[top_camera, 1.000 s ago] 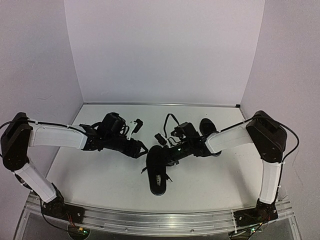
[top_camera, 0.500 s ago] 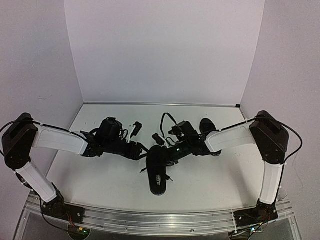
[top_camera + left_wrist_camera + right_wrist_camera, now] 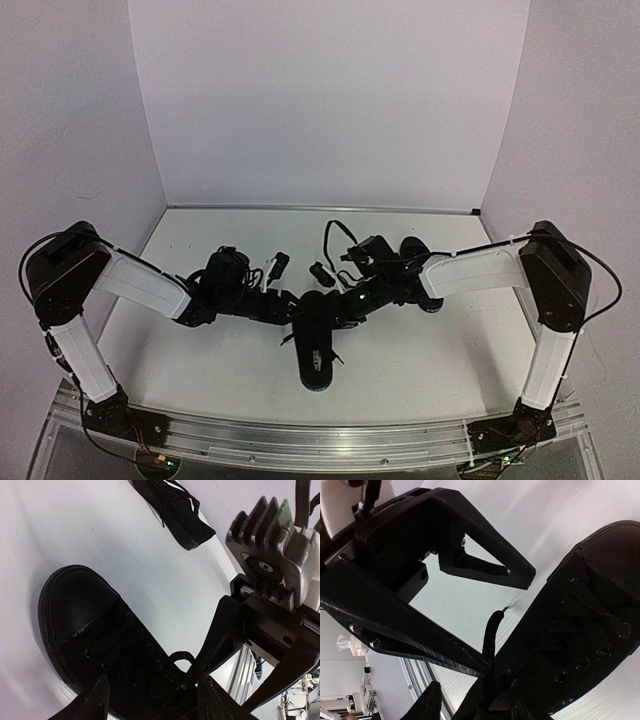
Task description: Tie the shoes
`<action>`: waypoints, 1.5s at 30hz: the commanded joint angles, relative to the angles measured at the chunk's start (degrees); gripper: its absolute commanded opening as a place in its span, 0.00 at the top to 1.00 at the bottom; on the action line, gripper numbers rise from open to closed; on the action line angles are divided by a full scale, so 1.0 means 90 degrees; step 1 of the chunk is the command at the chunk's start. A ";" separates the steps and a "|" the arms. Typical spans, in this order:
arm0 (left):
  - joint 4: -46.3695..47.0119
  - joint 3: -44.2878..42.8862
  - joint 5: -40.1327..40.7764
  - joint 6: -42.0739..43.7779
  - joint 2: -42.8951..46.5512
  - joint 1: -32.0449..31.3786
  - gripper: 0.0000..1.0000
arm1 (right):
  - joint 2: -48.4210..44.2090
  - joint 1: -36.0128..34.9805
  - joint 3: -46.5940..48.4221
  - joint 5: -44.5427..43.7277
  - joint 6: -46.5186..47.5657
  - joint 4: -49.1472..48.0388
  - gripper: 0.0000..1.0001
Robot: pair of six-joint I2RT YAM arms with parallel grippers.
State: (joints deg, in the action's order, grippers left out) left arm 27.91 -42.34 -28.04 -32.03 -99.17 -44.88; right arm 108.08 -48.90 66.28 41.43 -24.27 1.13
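Observation:
One black shoe [image 3: 315, 355] lies mid-table with its toe toward the back. Both grippers meet over its laced throat. My left gripper [image 3: 285, 305] comes in from the left. In the left wrist view the left gripper [image 3: 154, 680] is open, its fingers wide apart on either side of the laces [image 3: 120, 650]. My right gripper [image 3: 335, 303] reaches in from the right. In its own view the right gripper [image 3: 477, 700] is open, with a loose lace end [image 3: 492, 630] rising between its fingers. The second shoe [image 3: 412, 250] lies behind the right forearm.
White walls close the table at the back and both sides. A metal rail [image 3: 320, 435] runs along the near edge. The two grippers are almost touching above the shoe, and the right arm's cable [image 3: 335, 235] loops up behind them.
My left arm has stretched further right and lower toward the shoe. My right gripper's jaws have spread wider around the lace end. The shoes have not moved.

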 commanded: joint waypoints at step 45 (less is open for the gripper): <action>0.0835 0.0473 -0.0287 -0.0298 -0.0090 -0.0072 0.63 | 0.0040 -0.0045 0.0149 0.0420 0.0175 -0.0243 0.60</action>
State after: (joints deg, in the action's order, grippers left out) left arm 36.97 -40.26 -33.73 -35.78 -103.62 -45.45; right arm 111.20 -48.95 68.45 45.52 -23.40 0.60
